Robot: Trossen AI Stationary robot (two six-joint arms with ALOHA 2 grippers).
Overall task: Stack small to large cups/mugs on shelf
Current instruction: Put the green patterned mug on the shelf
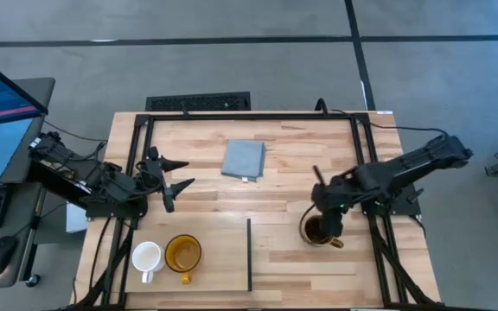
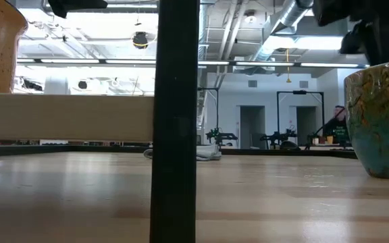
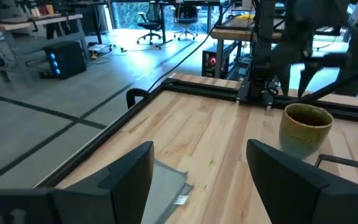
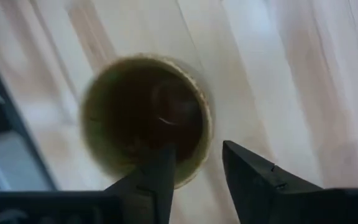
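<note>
The dark brown mug (image 1: 318, 230) stands upright on the tabletop at the right; it also shows in the low view (image 2: 383, 121) and the left wrist view (image 3: 304, 129). My right gripper (image 1: 328, 223) is open just above it, pointing down; in the right wrist view one finger (image 4: 160, 171) stands over the mug's hollow and the other (image 4: 247, 171) outside its rim (image 4: 197, 158). The white mug (image 1: 147, 257) and the yellow-amber mug (image 1: 182, 253) stand on the pale shelf (image 2: 66, 116) left of its black strip (image 1: 249, 255). My left gripper (image 1: 178, 177) is open and empty at the left. My right gripper is still above the brown mug's rim (image 4: 197, 158), neither finger inside. Neither finger touches it. The mug stands on the table.
A grey-blue pad (image 1: 243, 160) lies flat at the table's far middle. A black frame (image 1: 249, 117) runs along the table's far and side edges. The shelf's black post (image 2: 175, 121) rises in the middle of the low view.
</note>
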